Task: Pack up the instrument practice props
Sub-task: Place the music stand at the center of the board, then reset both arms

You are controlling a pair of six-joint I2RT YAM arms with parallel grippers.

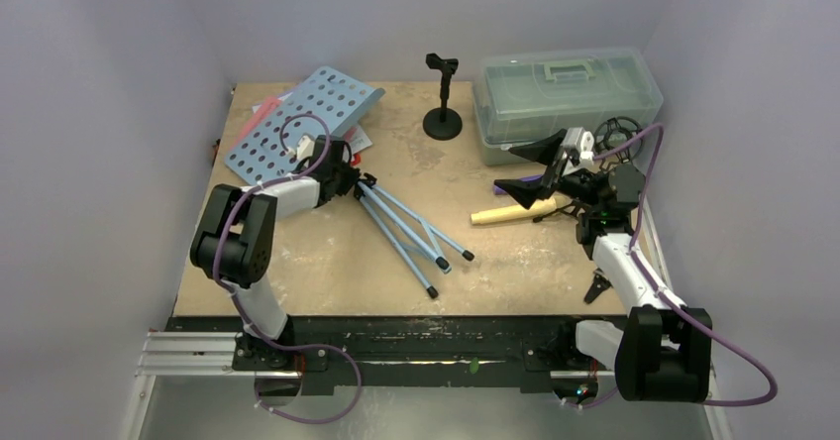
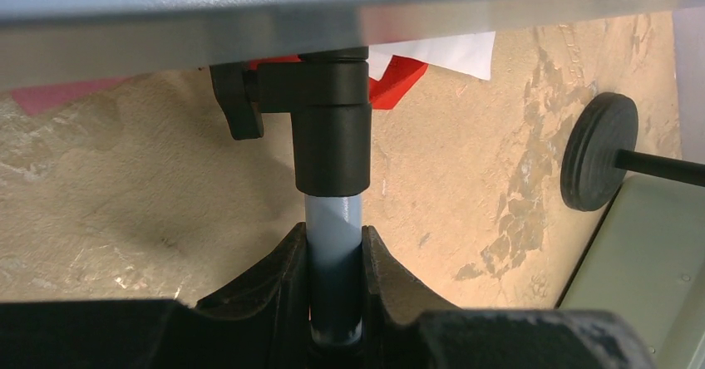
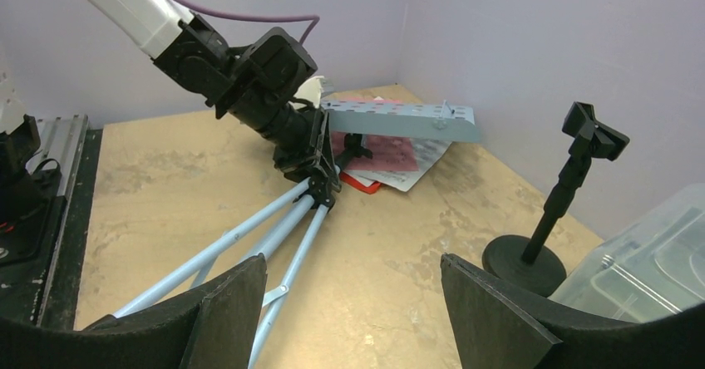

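Note:
The light-blue perforated music rest (image 1: pixel 302 123) lies tilted at the back left, its tripod legs (image 1: pixel 406 227) folded together and pointing toward the table's middle. My left gripper (image 1: pixel 349 178) is shut on its pole (image 2: pixel 332 223) just below the black collar (image 2: pixel 332 128). Under the rest lie the red folder (image 3: pixel 366 182) and printed sheet music (image 3: pixel 391 153). One black mic holder (image 1: pixel 443 98) stands upright at the back centre. A cream microphone (image 1: pixel 510 212) lies under my right gripper (image 1: pixel 535 167), which hovers open and empty (image 3: pixel 347 261), facing the tripod legs (image 3: pixel 249 236).
A translucent grey-green box (image 1: pixel 565 93) with a handle sits closed at the back right, next to the mic holder's base (image 3: pixel 520 265). Small black pliers (image 1: pixel 597 286) lie near the right arm's base. Walls enclose the table on three sides.

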